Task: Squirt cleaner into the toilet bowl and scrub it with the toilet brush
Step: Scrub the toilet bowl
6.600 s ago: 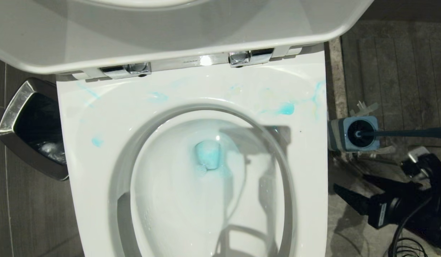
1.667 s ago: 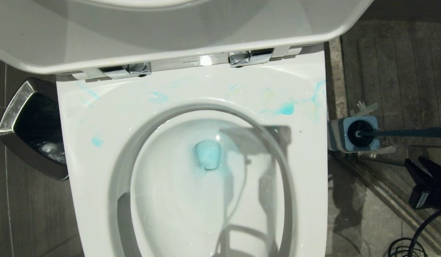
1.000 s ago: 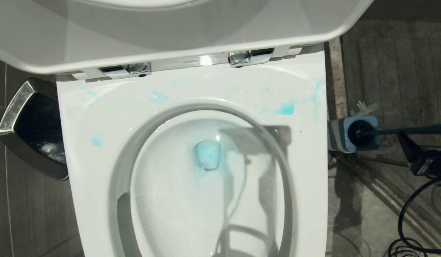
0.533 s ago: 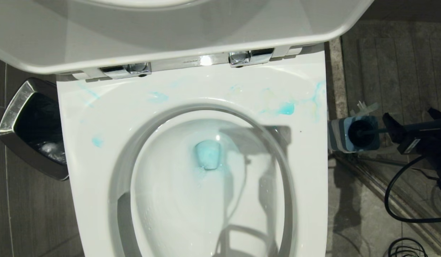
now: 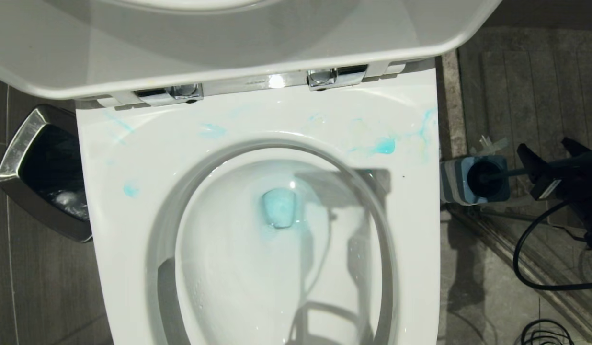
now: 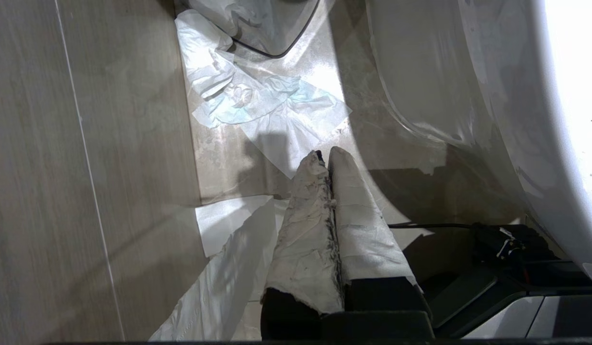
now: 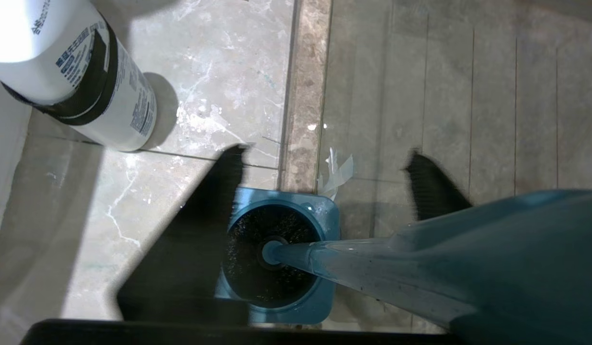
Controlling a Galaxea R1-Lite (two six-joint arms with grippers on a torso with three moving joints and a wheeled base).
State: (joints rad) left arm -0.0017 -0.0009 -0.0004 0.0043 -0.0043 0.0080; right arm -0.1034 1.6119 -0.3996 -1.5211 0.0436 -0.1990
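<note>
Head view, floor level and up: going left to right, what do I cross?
Bin → toilet bowl, cleaner pooled blue at its drain → brush holder with the brush head in it → right gripper, a finger on each side of the brush handle.

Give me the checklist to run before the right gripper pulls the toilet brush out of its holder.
1. Right gripper fingers either side of the toilet brush handle: ok.
2. Jaws closed on the handle: not ok, gaps show.
3. Brush head seated in the holder: ok.
4. Cleaner in the toilet bowl: ok, blue pool and rim smears.
5. Lid raised: ok.
6. Left gripper away, shut, near the floor: ok.
</note>
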